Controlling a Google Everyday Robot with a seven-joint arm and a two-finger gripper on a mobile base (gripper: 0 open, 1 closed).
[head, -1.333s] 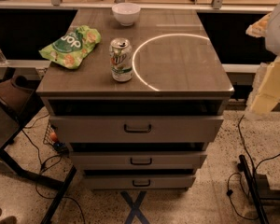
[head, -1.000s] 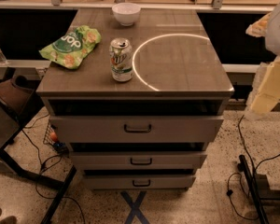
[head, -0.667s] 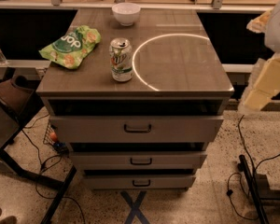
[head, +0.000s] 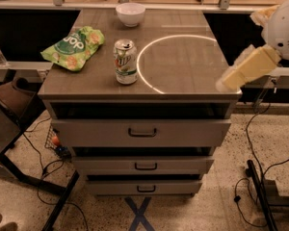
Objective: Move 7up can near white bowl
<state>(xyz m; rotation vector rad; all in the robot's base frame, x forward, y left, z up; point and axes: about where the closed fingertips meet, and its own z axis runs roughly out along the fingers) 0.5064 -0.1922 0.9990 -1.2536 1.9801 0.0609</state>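
Observation:
The 7up can (head: 125, 61) stands upright on the wooden cabinet top (head: 183, 66), left of centre near the front. The white bowl (head: 130, 14) sits at the far edge of the top, almost straight behind the can and well apart from it. My arm shows at the right edge: a white joint (head: 284, 28) and a cream gripper (head: 248, 69) whose end hangs over the top's front right corner. My gripper is open, and nothing is held in sight.
A green snack bag (head: 73, 48) lies on the left part of the top, close to the can. A bright ring of light (head: 176, 61) marks the top's right half. Three drawers (head: 142, 131) sit below, with cables and chair legs on the floor around.
The cream gripper has swung left and slightly up, from beside the cabinet to over its front right corner. The can, bowl and bag have not moved.

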